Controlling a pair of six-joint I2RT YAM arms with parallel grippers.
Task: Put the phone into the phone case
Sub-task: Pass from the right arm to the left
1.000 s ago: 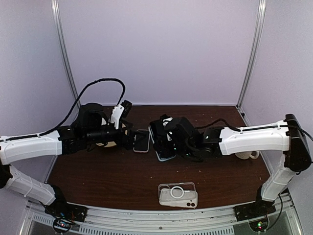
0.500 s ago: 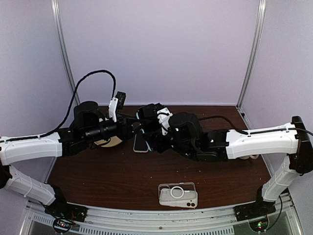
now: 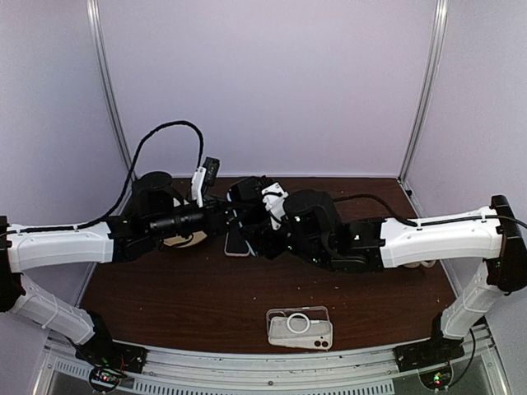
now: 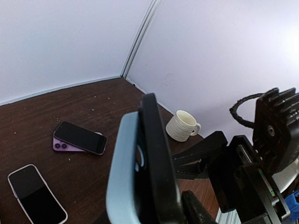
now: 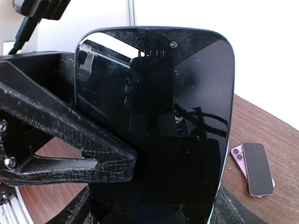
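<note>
A black phone (image 5: 187, 116) stands upright in the air above the table's middle, its screen facing the right wrist camera. A light blue phone case (image 4: 122, 172) lies against its back, with a small gap at the top edge. My right gripper (image 5: 154, 205) is shut on the phone across its width. My left gripper (image 4: 149, 207) has come in from the left and is closing on the phone and case through their thickness. One of its fingers (image 5: 70, 140) lies across the screen's left side. In the top view both grippers (image 3: 251, 212) meet mid-table.
A white-edged phone (image 3: 237, 240) lies flat below the grippers. A dark phone on a purple one (image 4: 79, 138) lies farther back. A clear case with a ring (image 3: 300, 327) sits near the front edge. A cream mug (image 4: 183, 126) stands at the right.
The right arm has lifted the phone and case off the table and carried them left. The left gripper, wide open a second ago, is closing around them.
</note>
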